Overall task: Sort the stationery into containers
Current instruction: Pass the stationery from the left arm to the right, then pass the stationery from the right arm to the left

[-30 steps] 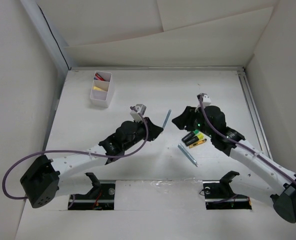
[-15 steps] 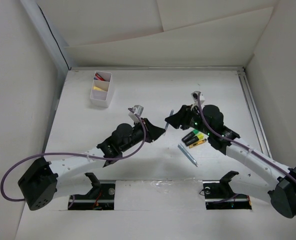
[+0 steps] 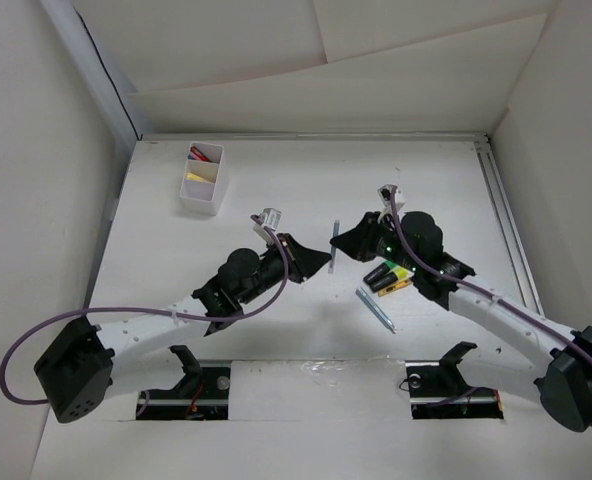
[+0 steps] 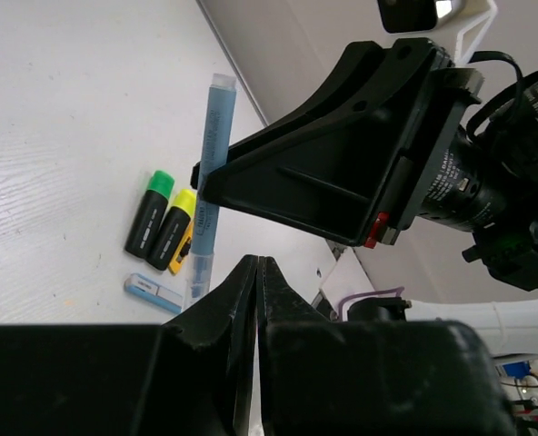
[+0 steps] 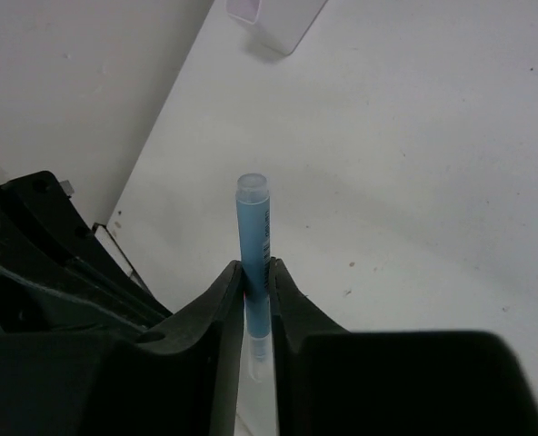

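My right gripper point(image 3: 342, 243) point(image 5: 256, 268) is shut on a light blue pen point(image 3: 334, 238) point(image 5: 254, 227) point(image 4: 216, 136), and the pen's capped end sticks out past the fingertips. My left gripper point(image 3: 322, 262) point(image 4: 257, 262) is shut with nothing in it, a little left of the pen and pointing at it. A black-and-green marker point(image 4: 149, 212) and a black-and-yellow marker point(image 4: 174, 229) lie side by side under the right arm point(image 3: 389, 275). Another light blue pen point(image 3: 376, 308) point(image 4: 155, 292) lies nearer the bases. The white container point(image 3: 203, 178) stands far left with red and yellow stationery in its compartments.
White walls close in the table at the left, back and right. A metal rail point(image 3: 503, 220) runs along the right edge. The two arm mounts point(image 3: 186, 385) point(image 3: 451, 385) sit at the near edge. The container's corner point(image 5: 283, 23) shows at the top of the right wrist view.
The right gripper moved left to the light blue pen and closed on it. The left gripper closed fully, and its arm shifted slightly.
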You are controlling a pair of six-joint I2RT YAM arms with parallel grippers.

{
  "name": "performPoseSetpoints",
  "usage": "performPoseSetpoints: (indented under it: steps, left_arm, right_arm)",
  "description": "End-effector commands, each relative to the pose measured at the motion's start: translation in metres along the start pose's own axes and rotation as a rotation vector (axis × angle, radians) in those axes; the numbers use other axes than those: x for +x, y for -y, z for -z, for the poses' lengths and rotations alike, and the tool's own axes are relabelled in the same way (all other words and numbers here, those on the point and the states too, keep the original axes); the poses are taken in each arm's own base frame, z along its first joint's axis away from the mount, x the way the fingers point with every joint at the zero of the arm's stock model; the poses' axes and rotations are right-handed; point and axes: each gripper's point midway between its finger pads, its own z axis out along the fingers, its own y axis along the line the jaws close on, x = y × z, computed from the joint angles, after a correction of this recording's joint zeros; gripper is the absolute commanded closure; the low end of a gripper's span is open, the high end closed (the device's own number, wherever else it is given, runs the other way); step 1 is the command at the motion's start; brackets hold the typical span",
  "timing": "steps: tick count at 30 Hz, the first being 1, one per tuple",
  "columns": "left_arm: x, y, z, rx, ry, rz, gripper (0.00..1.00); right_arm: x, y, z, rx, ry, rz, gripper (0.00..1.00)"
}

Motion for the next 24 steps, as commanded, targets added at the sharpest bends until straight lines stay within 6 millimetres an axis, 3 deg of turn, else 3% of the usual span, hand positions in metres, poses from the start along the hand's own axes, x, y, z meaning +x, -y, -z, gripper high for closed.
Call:
performPoseSetpoints:
  steps: [1, 8, 12, 13, 14, 15, 20, 24]
  left_arm:
    - [-0.007, 0.013, 0.001, 0.066, 0.026, 0.015, 1.0]
    - [-0.009, 0.015, 0.0, 0.066, 0.026, 0.015, 0.97]
    - [-0.011, 0.013, -0.002, 0.038, 0.019, -0.004, 0.84]
    - [-0.012, 0.01, -0.001, 0.019, 0.024, -0.013, 0.73]
    - [-0.019, 0.016, -0.004, 0.017, 0.034, -0.013, 0.69]
    - [-0.017, 0.006, -0.004, -0.04, 0.015, -0.023, 0.65]
    - [-0.026, 0.002, -0.012, -0.133, 0.0, -0.047, 0.65]
    - [-0.036, 0.006, -0.031, -0.181, -0.018, -0.093, 0.64]
  right_arm:
    - [-0.011, -0.017, -0.003, -0.063, 0.038, 0.025, 0.85]
    - [-0.017, -0.016, -0.004, -0.051, 0.058, 0.037, 0.97]
    - [-0.018, -0.012, -0.004, -0.023, 0.058, 0.065, 0.98]
    - [-0.017, -0.008, -0.004, -0.005, 0.052, 0.072, 0.98]
    - [-0.018, -0.008, -0.004, -0.004, 0.051, 0.083, 0.98]
    - [-0.014, -0.002, -0.005, 0.019, 0.036, 0.1, 0.98]
    - [-0.007, 0.013, -0.008, 0.081, -0.015, 0.153, 1.0]
    - [-0.001, 0.013, -0.009, 0.089, -0.026, 0.178, 1.0]
